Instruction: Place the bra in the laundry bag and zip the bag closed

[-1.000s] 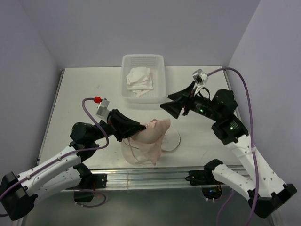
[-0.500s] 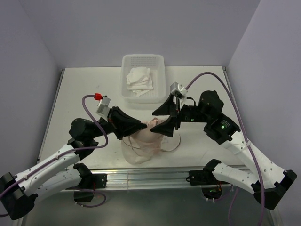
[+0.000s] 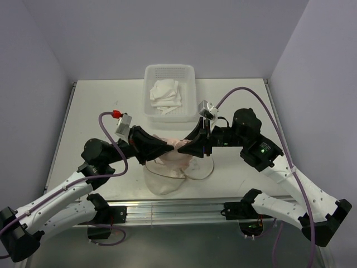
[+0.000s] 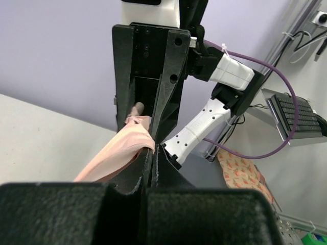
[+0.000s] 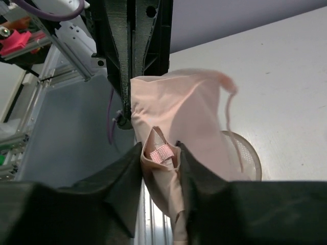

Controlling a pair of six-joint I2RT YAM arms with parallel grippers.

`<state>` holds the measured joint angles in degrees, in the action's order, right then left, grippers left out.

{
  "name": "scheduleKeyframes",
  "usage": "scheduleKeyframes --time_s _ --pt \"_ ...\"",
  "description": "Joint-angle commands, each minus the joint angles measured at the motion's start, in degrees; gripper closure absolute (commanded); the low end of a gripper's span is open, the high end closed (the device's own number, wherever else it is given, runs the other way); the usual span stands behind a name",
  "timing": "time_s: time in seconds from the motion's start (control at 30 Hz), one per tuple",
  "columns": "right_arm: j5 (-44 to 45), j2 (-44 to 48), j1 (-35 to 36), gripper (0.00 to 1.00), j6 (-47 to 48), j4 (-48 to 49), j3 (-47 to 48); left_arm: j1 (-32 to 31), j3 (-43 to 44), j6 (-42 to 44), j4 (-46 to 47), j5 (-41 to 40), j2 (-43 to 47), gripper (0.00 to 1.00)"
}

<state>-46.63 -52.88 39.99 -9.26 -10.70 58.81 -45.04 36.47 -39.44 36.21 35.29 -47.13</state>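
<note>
The bra (image 3: 169,158) is a smooth peach-pink garment with a thin strap and a small hook patch. It hangs between both grippers above the laundry bag (image 3: 159,182), a pale mesh cylinder near the front edge whose round flap lid (image 3: 205,167) lies open to its right. My left gripper (image 3: 172,146) is shut on the bra's upper edge (image 4: 120,153). My right gripper (image 5: 159,153) faces it tip to tip, its fingers pressed on a fold of the bra (image 5: 179,102) that carries the hook patch. The mesh lid (image 5: 246,155) shows behind the fabric.
A white perforated basket (image 3: 170,71) stands at the back middle of the table with white garments (image 3: 166,95) in it. Both arms reach inward over the front middle. The table's front rail runs just below the bag.
My right gripper swung left from the table's right side to the bra and closed on it. The bra's lower part has drawn up, baring more of the bag. My left gripper kept its hold.
</note>
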Motion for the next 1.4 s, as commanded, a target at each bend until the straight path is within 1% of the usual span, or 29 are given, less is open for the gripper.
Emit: scheduleKeyframes --time_s 0.0,0.03,0.07,0.1,0.17,0.2,0.23,0.27,0.3,0.37,0.4,0.47,0.5,0.57,0.6,0.67,0.7,0.73,0.77,0.8,0.83,0.87,0.97,1.03,1.07,1.13,1.3,1.37 --pt "0.31 -0.91 0.44 0.66 -1.46 2.08 1.4 -0.14 2.64 2.61 -1.13 -2.06 1.61 1.0" --pt "0.4 -0.91 0.44 0.75 -1.81 2.69 1.22 -0.14 3.25 3.05 -2.09 -2.33 1.69 1.0" --pt "0.4 -0.99 0.44 0.79 -2.08 2.79 1.22 -0.23 3.26 3.4 -2.8 -3.2 2.39 1.0" --pt "0.49 -0.99 0.36 0.85 -1.99 2.35 1.57 -0.23 2.91 3.32 -2.89 -3.9 2.83 1.0" --pt "0.66 -0.73 0.44 0.92 -2.34 2.26 1.66 -0.23 2.73 3.75 -4.2 -5.66 3.89 0.98" --pt "1.27 -0.47 0.44 0.98 -2.95 3.04 1.14 -0.14 3.43 4.37 -5.69 -7.76 4.24 0.89" --pt "1.54 -0.21 0.44 1.0 -4.35 3.92 0.96 -0.23 3.87 4.98 -7.62 -8.74 4.59 0.83" --pt "1.54 -0.29 0.44 1.0 -4.71 4.11 1.13 -0.14 4.31 6.29 -10.86 -11.09 5.55 0.76" --pt "1.54 -0.38 0.36 1.0 -4.81 3.67 1.48 -0.23 4.31 6.74 -12.11 -12.51 6.17 0.62" --pt "2.07 -0.29 0.35 1.0 -5.16 2.79 1.75 -0.23 3.88 7.62 -14.05 -15.41 8.81 0.47" --pt "2.42 -0.2 0.35 1.0 -5.59 3.31 1.58 -0.14 3.96 7.97 -17.1 -18.73 9.6 0.37" --pt "3.47 -0.03 0.27 1.0 -7.35 5.07 1.49 -0.23 4.49 8.85 -21.59 -22.52 11.71 0.29" --pt "4.09 0.06 0.27 1.0 -8.05 5.51 1.49 -0.23 4.4 8.85 -25.36 -26.46 12.41 0.23" --pt "5.5 -0.03 0.18 1.0 -10.42 7.7 1.57 -0.23 3.79 8.15 -28.46 -30.26 14.52 0.22" --pt "5.5 -0.03 0.18 1.0 -11.39 8.93 1.49 -0.14 3.61 7.89 -31.95 -32.19 15.14 0.24" --pt "5.76 -0.38 0.18 1.0 -14.29 13.4 0.61 -0.23 3.26 6.84 -35.92 -38.33 16.72 0.28" --pt "6.55 -0.47 0.18 1.0 -15.52 14.12 0.43 -0.23 2.91 5.88 -39.07 -40.89 17.16 0.3" --pt "8.9 -0.55 0.18 1.0 -15.88 14.82 0.26 -0.14 2.47 3.52 -43.37 -45.7 18.38 0.31" --pt "9.97 -0.64 0.27 1.0 -16.32 15.18 -0.09 -0.23 1.51 2.28 -45.41 -48.36 19.0 0.37" --pt "10.85 -0.47 0.27 1.0 -17.62 17.27 -0.62 -0.23 0.89 -0.17 -49.61 -50.91 19.79 0.41" --pt "11.82 -0.47 0.27 1.0 -18.6 18.51 -2.19 -0.14 -0.07 -1.33 -51.65 -54.67 19.89 0.45" --pt "13.48 -0.29 0.44 1.0 -19.47 20.0 -3.07 -0.14 -0.43 -2.3 -53.41 -55.58 19.98 0.49" --pt "14.72 -0.29 0.44 1.0 -23.52 25.19 -6.33 -0.23 -2.71 -5.2 -56.5 -54.28 18.75 0.51" --pt "16.39 -0.03 0.53 1.0 -25.89 28.52 -7.73 -0.23 -3.24 -6.26 -57.03 -52.44 15.69 0.49" --pt "16.66 -0.11 0.62 1.0 -26.51 29.58 -9.05 -0.23 -3.25 -6.44 -57.73 -50.69 14.28 0.46" --pt "16.75 -0.38 0.79 1.0 -27.83 30.99 -10.46 -0.23 -3.16 -6.79 -58.44 -49.18 10.25 0.44" --pt "17.72 0.68 1.15 1.0 -29.06 33.98 -13.8 -0.23 -5.35 -7.93 -53.71 -44.53 5.92 0.43" --pt "16.4 0.33 1.41 1.0 -29.33 34.34 -14.24 -0.14 -6.32 -8.28 -52.65 -43.64 4.16 0.45"
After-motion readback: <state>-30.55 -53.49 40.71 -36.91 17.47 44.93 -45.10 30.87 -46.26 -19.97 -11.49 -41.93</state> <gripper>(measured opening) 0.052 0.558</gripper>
